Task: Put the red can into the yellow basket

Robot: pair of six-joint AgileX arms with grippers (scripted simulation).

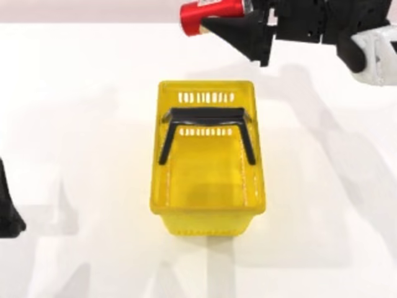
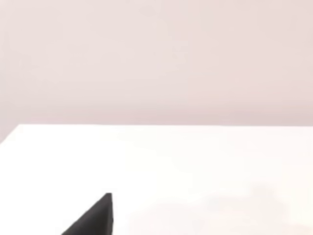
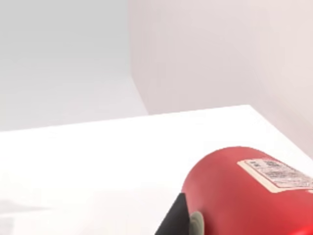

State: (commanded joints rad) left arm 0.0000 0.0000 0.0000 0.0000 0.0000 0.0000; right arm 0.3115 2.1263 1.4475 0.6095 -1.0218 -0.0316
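The red can [image 1: 211,15] is held lying sideways in the air at the far side of the table, beyond the back wall of the yellow basket [image 1: 208,222]. My right gripper [image 1: 234,17] is shut on it. In the right wrist view the can [image 3: 244,196] fills the lower corner with its label showing, and one black finger [image 3: 176,220] presses on it. The basket stands in the middle of the table with its black handle [image 1: 208,115] folded across the back half. Nothing lies inside it. My left gripper [image 1: 9,214] is parked at the table's left edge, open and holding nothing.
White tabletop [image 1: 74,124] surrounds the basket on all sides. The right arm's black and white body [image 1: 347,31] reaches in from the top right corner. In the left wrist view only one dark fingertip [image 2: 98,218] and bare table show.
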